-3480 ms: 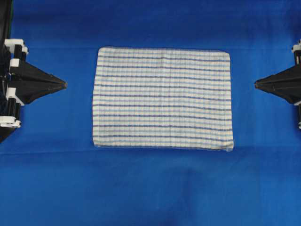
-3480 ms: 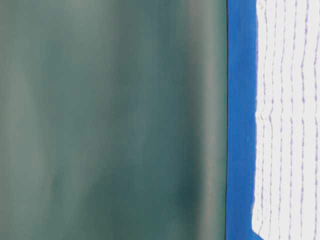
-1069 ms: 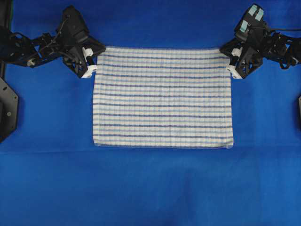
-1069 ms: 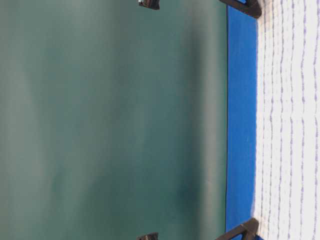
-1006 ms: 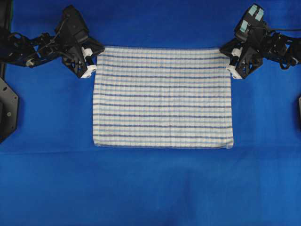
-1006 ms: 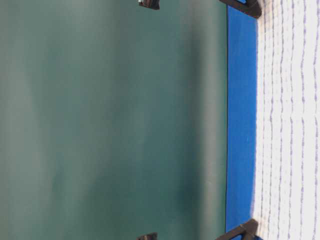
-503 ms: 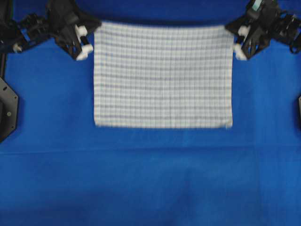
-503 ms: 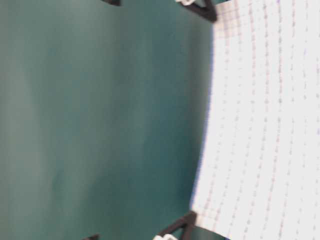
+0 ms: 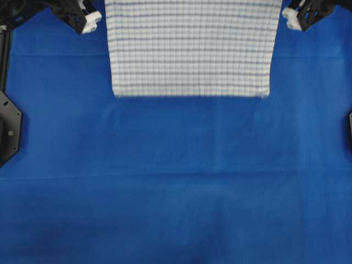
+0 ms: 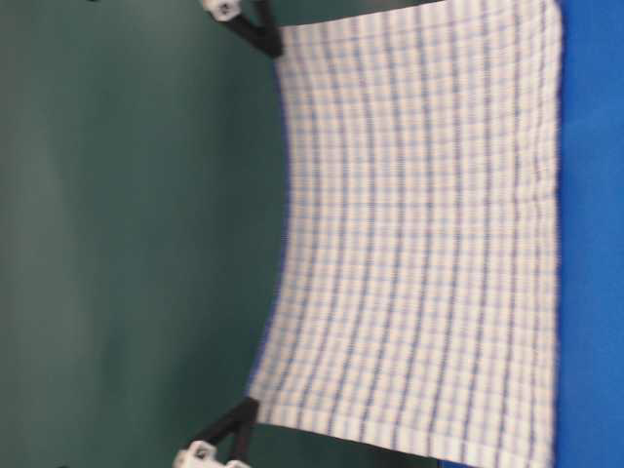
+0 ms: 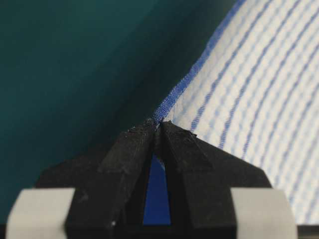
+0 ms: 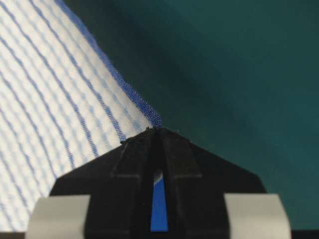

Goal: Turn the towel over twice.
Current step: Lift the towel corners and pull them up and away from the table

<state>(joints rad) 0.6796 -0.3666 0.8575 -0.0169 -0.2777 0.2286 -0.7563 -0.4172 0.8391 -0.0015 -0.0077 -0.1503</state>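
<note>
First turn barely begun, neither flip finished: white woven towel with thin blue stripes (image 10: 419, 234) hanging lifted by two corners, lower edge apparently just touching the blue-covered tabletop (image 9: 176, 192), though blur leaves that unsure. Left tool (image 11: 157, 127) pinched tight on one corner; right tool (image 12: 158, 128) likewise clamped on the other.

White towel (image 9: 190, 49) with thin blue stripes; solid blue table covering (image 9: 176, 181).
</note>
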